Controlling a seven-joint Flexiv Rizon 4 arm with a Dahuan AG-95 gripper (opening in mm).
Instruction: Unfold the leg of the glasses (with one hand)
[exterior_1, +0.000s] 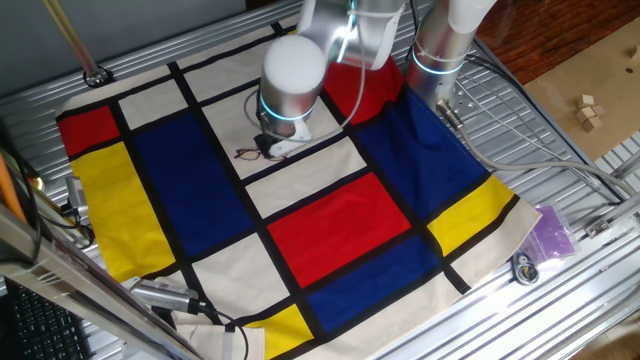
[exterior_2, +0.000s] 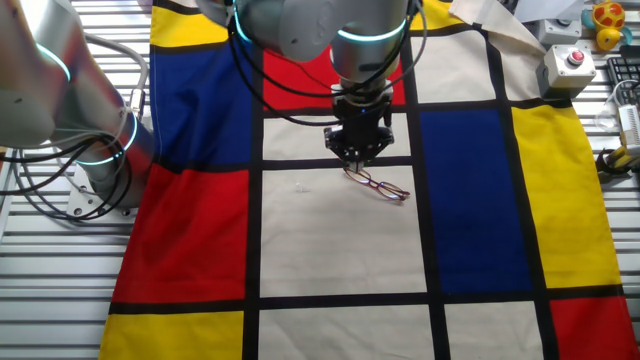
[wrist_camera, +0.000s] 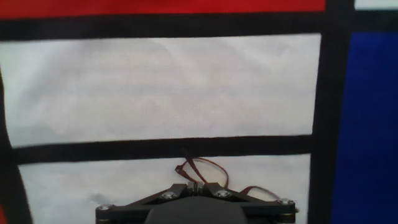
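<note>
one gripper (exterior_2: 359, 157) low over the glasses (exterior_2: 378, 184)

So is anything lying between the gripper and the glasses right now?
Nothing: in the other fixed view the gripper sits right at the glasses on the white cloth square.

Gripper over glasses on a checked cloth

The gripper (wrist_camera: 198, 186) sits low at the bottom edge, fingers close together at the reddish-brown glasses (wrist_camera: 208, 174), which lie on a white square of the cloth (wrist_camera: 161, 87) bordered by black bands.
</note>
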